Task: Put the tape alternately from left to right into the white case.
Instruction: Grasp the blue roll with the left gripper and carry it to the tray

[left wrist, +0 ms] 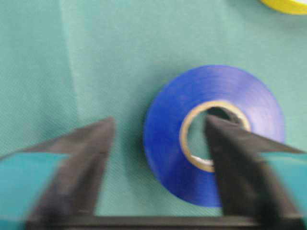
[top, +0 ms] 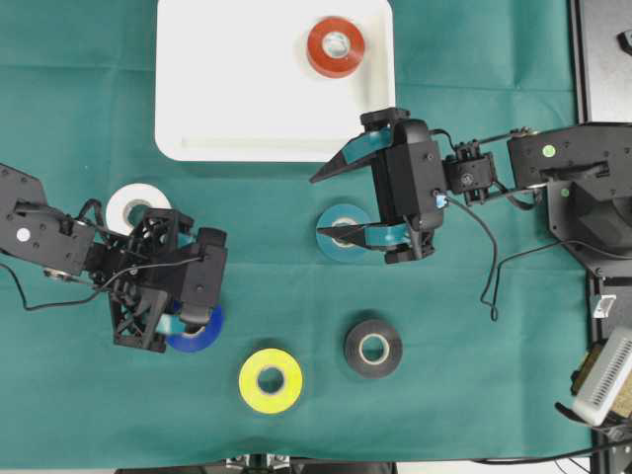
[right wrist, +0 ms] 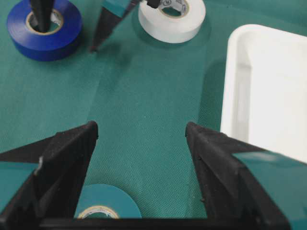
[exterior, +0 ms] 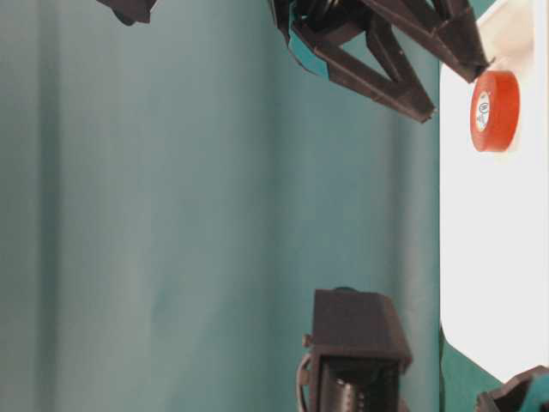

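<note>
The left gripper (left wrist: 158, 158) straddles the glossy blue ring-shaped roll of tape (left wrist: 213, 134) at the lower left of the overhead view, one finger in its pale core, one outside; the jaws should close squarely on that wall before lifting toward the shallow white plastic case (top: 227, 99) at top centre. The right gripper (right wrist: 141, 132) hangs spread.

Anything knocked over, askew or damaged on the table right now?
Nothing stands out. The red roll lies flat in the white case; the white, blue, teal, yellow and black rolls lie flat on the cloth.
</note>
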Robot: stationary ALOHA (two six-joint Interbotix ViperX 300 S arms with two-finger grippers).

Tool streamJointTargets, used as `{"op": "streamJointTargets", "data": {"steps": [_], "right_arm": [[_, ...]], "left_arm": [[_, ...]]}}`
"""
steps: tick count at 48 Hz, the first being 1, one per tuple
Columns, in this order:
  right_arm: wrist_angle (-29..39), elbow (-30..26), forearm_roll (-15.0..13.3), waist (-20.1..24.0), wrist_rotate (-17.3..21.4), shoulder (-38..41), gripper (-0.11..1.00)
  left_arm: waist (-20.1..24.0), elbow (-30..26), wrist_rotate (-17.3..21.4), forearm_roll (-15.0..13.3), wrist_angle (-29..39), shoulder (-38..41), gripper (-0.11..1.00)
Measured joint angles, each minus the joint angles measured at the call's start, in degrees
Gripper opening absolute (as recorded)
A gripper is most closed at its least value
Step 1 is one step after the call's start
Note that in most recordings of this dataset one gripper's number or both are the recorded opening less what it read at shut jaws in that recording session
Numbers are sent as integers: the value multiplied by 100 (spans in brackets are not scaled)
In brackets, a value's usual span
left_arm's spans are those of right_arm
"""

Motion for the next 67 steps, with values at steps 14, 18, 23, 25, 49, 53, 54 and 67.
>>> {"op": "streamJointTargets", "data": {"steps": [14,18,23,25,49,53,54,67], "right_arm": [[0,0,-9,0,9,-9,78],[0,-9,-9,0,0,-9,78],[0,0,-9,0,9,0,78],[0,-9,0,0,9,0,78],[0,-9,0,18,9,-9,78],[0,0,-9,26,9,0,78],[-9,0,-9,18,9,0,78],[-9,-9,-9,26,0,-9,78]], "left_arm": [[-9,0,18,-9,0,0,-3],[-18,0,18,0,9,-9,-3],[-9,0,18,-9,9,0,-3],[-18,-9,18,-9,9,-9,-3],[-176,-229,18,-9,519,-642,-3],[-185,-237,26,0,633,-686,-3],[-176,-237,26,0,668,-686,-3],[79,-237,53,0,729,-800,-3]]}}
